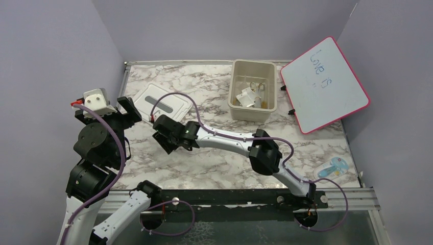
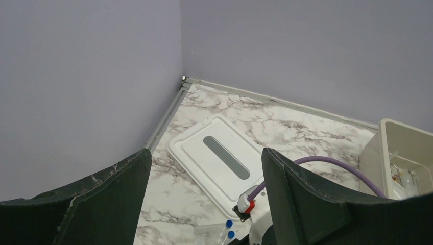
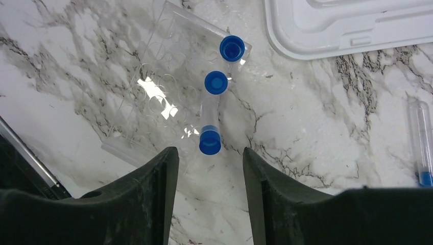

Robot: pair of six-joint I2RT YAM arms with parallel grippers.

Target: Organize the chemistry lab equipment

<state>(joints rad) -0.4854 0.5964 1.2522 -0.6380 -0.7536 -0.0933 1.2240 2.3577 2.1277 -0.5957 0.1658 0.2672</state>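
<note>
Three thin blue-capped clear tubes (image 3: 210, 142) stand in a clear plastic tube rack (image 3: 163, 92). A fourth tube (image 3: 421, 138) lies at the right edge of the right wrist view. My right gripper (image 3: 210, 153) is open and empty, hovering just above the nearest tube's cap; the top view shows it (image 1: 163, 140) in front of the white lid. My left gripper (image 2: 205, 152) is open and empty, raised at the left (image 1: 130, 108). Two blue caps (image 2: 229, 223) show below it. A clear packet with a blue item (image 1: 334, 168) lies at the near right.
The white lid (image 1: 163, 104) lies flat at the back left. The beige tub (image 1: 253, 109) stands at the back centre with several small items inside. The pink-framed whiteboard (image 1: 324, 92) leans at the back right. Purple walls enclose the table.
</note>
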